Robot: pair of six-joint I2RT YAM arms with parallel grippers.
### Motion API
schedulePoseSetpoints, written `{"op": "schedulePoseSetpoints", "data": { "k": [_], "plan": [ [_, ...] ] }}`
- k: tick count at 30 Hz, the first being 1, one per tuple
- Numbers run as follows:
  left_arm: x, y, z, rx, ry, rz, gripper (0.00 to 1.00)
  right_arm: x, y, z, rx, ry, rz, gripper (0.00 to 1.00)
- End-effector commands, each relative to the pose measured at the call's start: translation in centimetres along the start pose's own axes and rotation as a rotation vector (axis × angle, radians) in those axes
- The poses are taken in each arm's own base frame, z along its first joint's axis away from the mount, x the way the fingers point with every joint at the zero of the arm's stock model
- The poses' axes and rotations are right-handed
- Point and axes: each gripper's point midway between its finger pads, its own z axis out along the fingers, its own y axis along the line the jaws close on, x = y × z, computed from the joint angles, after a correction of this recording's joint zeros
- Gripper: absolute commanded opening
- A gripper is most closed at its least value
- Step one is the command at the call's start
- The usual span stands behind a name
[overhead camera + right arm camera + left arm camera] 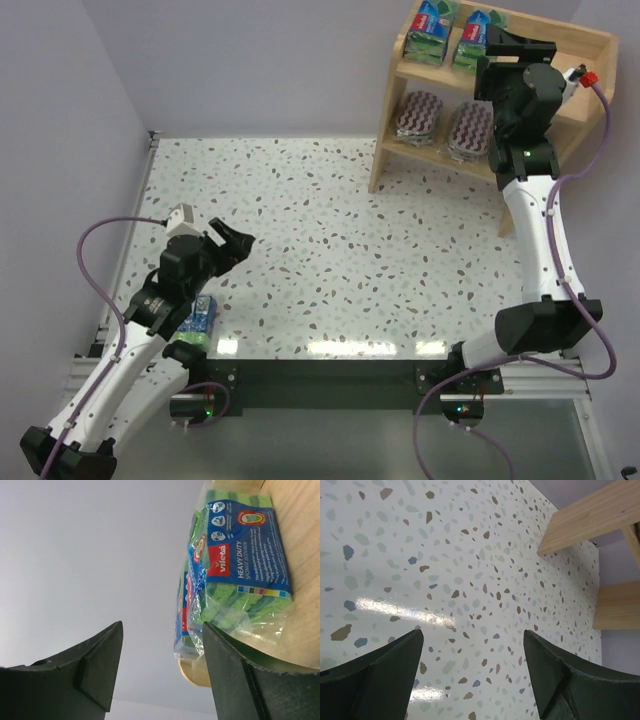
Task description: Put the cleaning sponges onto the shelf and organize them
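Observation:
The wooden shelf [400,140] stands at the far right. Two green sponge packs [430,30] [472,42] lie on its top tier. Two maroon-and-white striped oval packs [420,117] [468,130] lie on the lower tier. A third green pack [200,318] lies on the table under my left arm. My right gripper [503,42] is open and empty, just right of the top-tier packs; its wrist view shows the green packs [245,565] beside the right finger [235,670]. My left gripper [232,245] is open and empty above the table. A third striped pack is not in view.
The speckled table [300,230] has a raised rail along its left edge [135,230]. The left wrist view shows the shelf's side panels [585,520] far ahead across the table. Walls close in behind and at the left.

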Motion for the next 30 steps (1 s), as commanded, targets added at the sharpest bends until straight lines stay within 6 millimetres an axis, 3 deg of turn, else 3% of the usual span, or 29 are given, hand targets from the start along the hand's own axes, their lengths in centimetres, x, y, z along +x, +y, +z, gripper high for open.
{"op": "schedulePoseSetpoints", "data": {
  "k": [1,5,7,12,13,15,17,19,20,21,22,26,30],
  "plan": [
    [-3.1,0.3,-1.1,-0.059,-0.11,0.051,0.87,-0.6,6.2,-4.2,-0.225,0.038,-0.089,0.68],
    [-3.9,4.2,-1.1,-0.285,-0.141,0.122,0.92,0.0,6.1,-7.9,-0.287,0.102,-0.344,0.71],
    [-4.0,6.6,-1.0,-0.42,-0.131,0.171,0.96,1.3,6.1,-9.9,-0.318,0.198,-0.439,0.73],
    [-3.6,10.9,-1.3,-0.603,-0.091,0.173,0.99,4.6,-0.7,-14.2,-0.252,0.476,-0.65,0.73],
    [-3.5,11.3,-1.5,-0.614,-0.088,0.165,0.99,5.1,-3.2,-14.7,-0.219,0.519,-0.665,0.73],
    [-3.5,12.8,-1.9,-0.662,-0.097,0.137,0.99,5.2,-5.1,-16.9,-0.211,0.572,-0.726,0.73],
    [-3.6,13.3,-2.2,-0.687,-0.104,0.119,0.99,6.0,-8.5,-18.9,-0.183,0.661,-0.756,0.74],
    [-3.7,13.2,-2.4,-0.701,-0.096,0.117,0.99,7.0,-10.6,-20.5,-0.178,0.746,-0.753,0.75],
    [-3.5,13.1,-2.4,-0.698,-0.08,0.122,0.99,7.4,-13.2,-21.3,-0.131,0.791,-0.755,0.75],
    [-3.3,13.2,-2.2,-0.706,-0.061,0.125,0.99,7.7,-13.9,-22.2,-0.126,0.813,-0.755,0.76],
    [-3.1,13.1,-2.1,-0.701,-0.049,0.129,0.99,8.1,-16.1,-22.9,-0.091,0.848,-0.752,0.76],
    [-1.1,13.4,-1.0,-0.706,0.06,0.124,0.99,9.1,-19.8,-25.1,-0.046,0.933,-0.786,0.78],
    [2.5,14.8,0.1,-0.724,0.183,0.087,0.98,10.4,-21.6,-27.2,-0.044,1.013,-0.785,0.79]
  ]
}}
